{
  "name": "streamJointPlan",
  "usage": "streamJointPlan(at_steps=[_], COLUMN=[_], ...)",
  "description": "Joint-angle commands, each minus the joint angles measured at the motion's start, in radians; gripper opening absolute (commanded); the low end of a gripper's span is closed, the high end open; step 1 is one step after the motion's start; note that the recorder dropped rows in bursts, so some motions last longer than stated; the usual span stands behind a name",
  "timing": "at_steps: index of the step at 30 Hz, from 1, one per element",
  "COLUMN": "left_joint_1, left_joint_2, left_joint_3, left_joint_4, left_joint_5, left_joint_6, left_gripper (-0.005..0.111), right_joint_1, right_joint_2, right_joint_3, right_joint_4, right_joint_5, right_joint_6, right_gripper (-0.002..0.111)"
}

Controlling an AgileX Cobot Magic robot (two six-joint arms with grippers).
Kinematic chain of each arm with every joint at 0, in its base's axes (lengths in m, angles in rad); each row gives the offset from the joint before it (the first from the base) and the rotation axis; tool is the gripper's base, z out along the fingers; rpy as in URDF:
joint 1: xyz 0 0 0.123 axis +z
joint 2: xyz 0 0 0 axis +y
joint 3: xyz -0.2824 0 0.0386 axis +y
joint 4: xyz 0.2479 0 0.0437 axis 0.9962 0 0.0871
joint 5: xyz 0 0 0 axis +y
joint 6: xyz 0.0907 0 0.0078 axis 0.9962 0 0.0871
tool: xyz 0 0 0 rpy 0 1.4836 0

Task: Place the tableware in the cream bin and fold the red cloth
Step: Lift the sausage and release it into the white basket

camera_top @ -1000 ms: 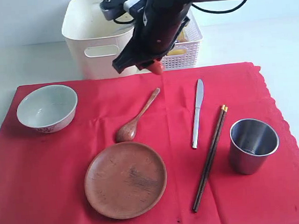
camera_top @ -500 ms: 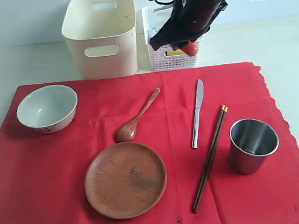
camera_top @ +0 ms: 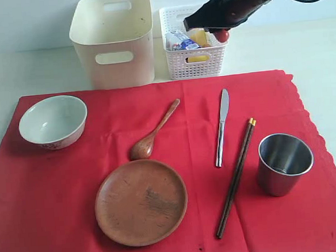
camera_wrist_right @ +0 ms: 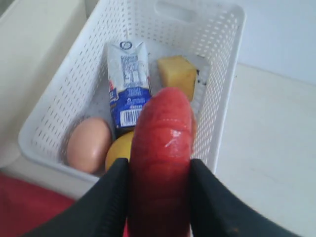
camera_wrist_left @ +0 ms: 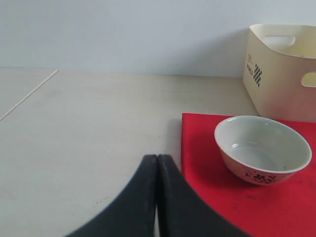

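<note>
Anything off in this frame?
Nothing spilled or damaged. One oddity: the right gripper holds a sausage over the basket, food rather than tableware. The bowl, plate, spoon, knife, chopsticks and cup all sit on the cloth.

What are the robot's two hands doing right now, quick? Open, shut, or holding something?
Left gripper: shut, nothing between its fingers.
Right gripper: shut on the red sausage.

The red cloth (camera_top: 59,226) runs off the exterior view's lower edge; the sausage (camera_wrist_right: 160,163) hides most of a yellow thing (camera_wrist_right: 117,150), perhaps a lemon.
</note>
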Motion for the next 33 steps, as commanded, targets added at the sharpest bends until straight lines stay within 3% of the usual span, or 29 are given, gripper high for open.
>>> streamJointPlan(at_steps=[1,10,25,28,33], left_joint_1=[-0.005,-0.005,-0.005,-0.005,-0.005], left_joint_2=[-0.005,-0.005,-0.005,-0.005,-0.005], left_joint_3=[0.001,0.001,0.001,0.001,0.001], left_joint_4=[-0.004,-0.004,-0.004,-0.004,-0.004], left_joint_5=[-0.008,-0.008,-0.008,-0.008,-0.008], left_joint_6=[-0.008,-0.008,-0.008,-0.008,-0.008], left_gripper=[0.001,0.001,0.001,0.001,0.001], right_joint_1=[-0.016,-0.021,-0.051,-0.051,-0.051], right_joint_2=[0.033,0.103,0.191,0.208,0.21], right_joint_3=[-0.002,-0.002,-0.002,-0.002,-0.002], right_joint_4=[-0.001,-0.001,0.03,0.138,0.16], right_joint_5=[-0.136,-0.35,-0.549,-0.547,-0.551], right_joint_6=[0.015,0.015,0.015,0.015,-0.004], right_gripper=[0.0,0.0,0.001,0.013,0.055])
